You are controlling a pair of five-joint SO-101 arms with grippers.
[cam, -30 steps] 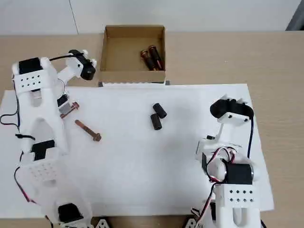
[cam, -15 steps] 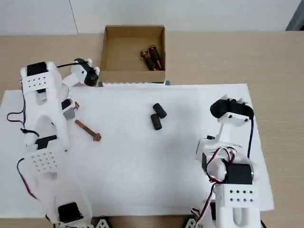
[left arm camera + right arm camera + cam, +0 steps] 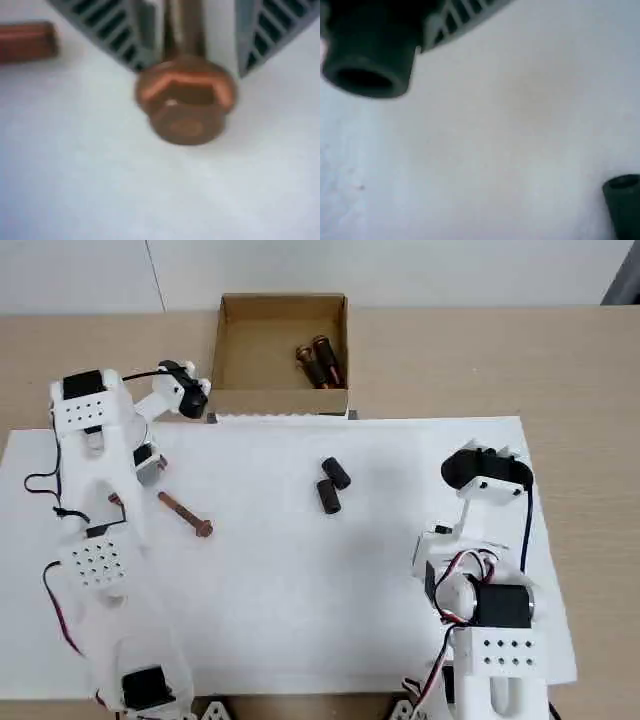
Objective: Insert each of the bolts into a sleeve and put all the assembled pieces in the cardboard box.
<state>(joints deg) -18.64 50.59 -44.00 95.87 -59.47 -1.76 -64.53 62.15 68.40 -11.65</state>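
The cardboard box [image 3: 215,350] holds two assembled pieces [image 3: 321,362], the left gripper [image 3: 189,67] clamps one bolt [image 3: 185,102] by its shank, the right gripper [image 3: 427,30] holds a black sleeve, and a second bolt [image 3: 185,514] and two sleeves [image 3: 328,497] lie loose on the white sheet [image 3: 300,620].

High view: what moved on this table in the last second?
The left white arm leaned rightward in the high view, its gripper staying over a copper-coloured hex-head bolt. The right arm, the second bolt, two black sleeves and the cardboard box stayed put.
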